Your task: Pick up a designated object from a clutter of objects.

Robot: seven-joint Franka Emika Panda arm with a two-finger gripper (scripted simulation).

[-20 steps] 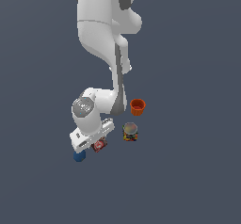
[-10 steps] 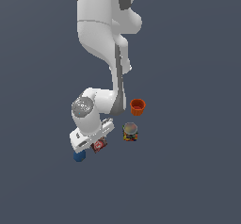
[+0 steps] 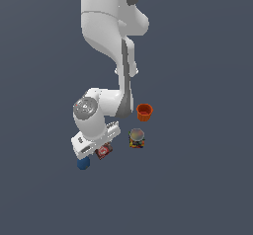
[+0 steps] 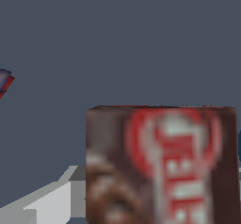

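Note:
The designated object (image 3: 104, 151), a flat dark-brown box with a red-and-white label, lies under the arm's hand in the exterior view. It fills much of the wrist view (image 4: 160, 166), seen very close. My gripper (image 3: 100, 150) is down at table level around the box. One light-grey finger (image 4: 47, 202) lies against the box's side, and the other finger is at the box's opposite side. The rest of the clutter of objects stands close by: a blue ball (image 3: 83, 163), an orange cup (image 3: 144, 112) and a multicoloured can (image 3: 137, 137) with a grey top.
The ball sits just beyond the hand on the exterior view's left. Can and cup stand to the exterior view's right of the box. The arm's white links (image 3: 111, 26) rise above the hand. The floor is plain dark grey.

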